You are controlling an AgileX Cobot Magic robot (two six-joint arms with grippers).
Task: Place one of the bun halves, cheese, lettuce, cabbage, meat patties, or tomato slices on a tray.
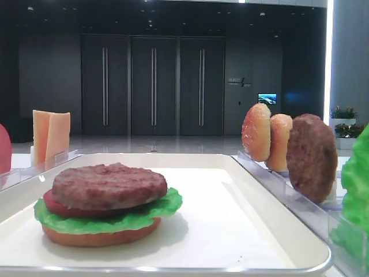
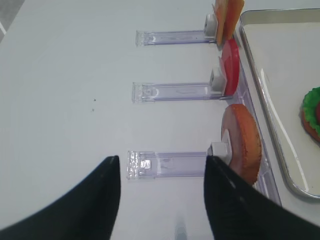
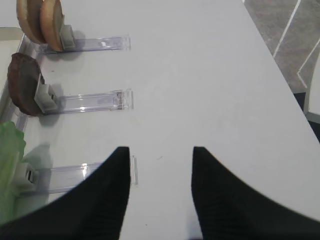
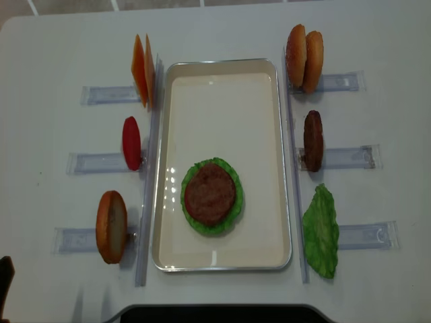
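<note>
Right claw point(image 3: 159, 192) — jaws apart, empty — hovers well right of racked patty point(image 3: 24, 84).

A white counter point(image 4: 222, 30) carries the cream tray point(image 4: 222, 77) at its middle. Six clear plastic holders lie on it, three along each long side of the tray, such as the one point(image 4: 101, 94) by the cheese and another point(image 4: 347, 157) by the patty.
</note>
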